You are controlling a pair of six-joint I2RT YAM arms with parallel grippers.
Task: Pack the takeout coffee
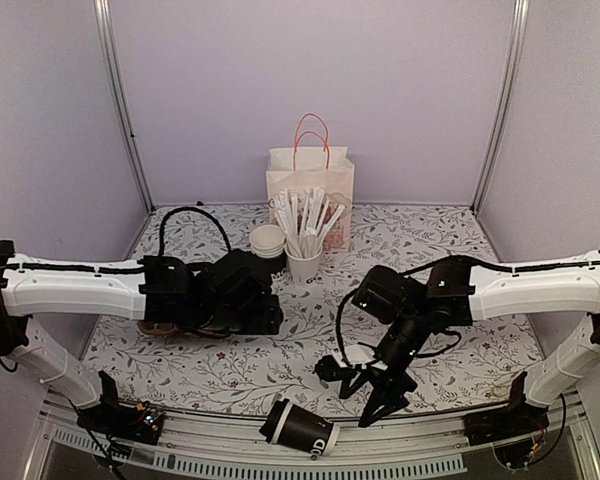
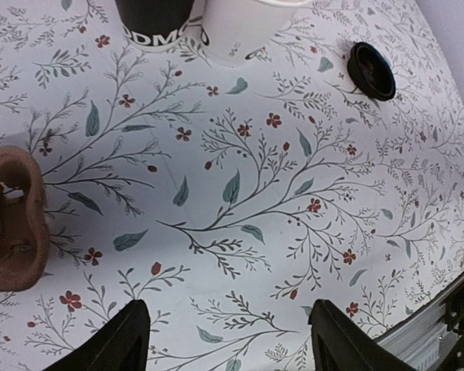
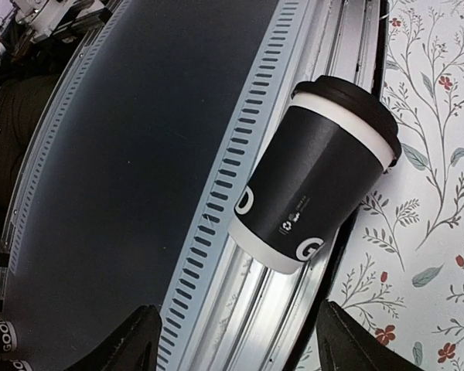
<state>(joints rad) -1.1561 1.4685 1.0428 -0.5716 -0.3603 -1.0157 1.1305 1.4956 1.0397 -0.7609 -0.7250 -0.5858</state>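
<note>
Takeout coffee: a tapered dark paper cup capped with a round black plastic lid. It is seen lying on its side across the slotted metal rail, at centre frame, beside the floral-printed worktop. The right fingers are spread apart at the lower edge, gripping nothing. The left fingers are likewise parted above the worktop.

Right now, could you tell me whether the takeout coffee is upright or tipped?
Tipped: the takeout coffee lies on its side across the near rail, lid on.
</note>
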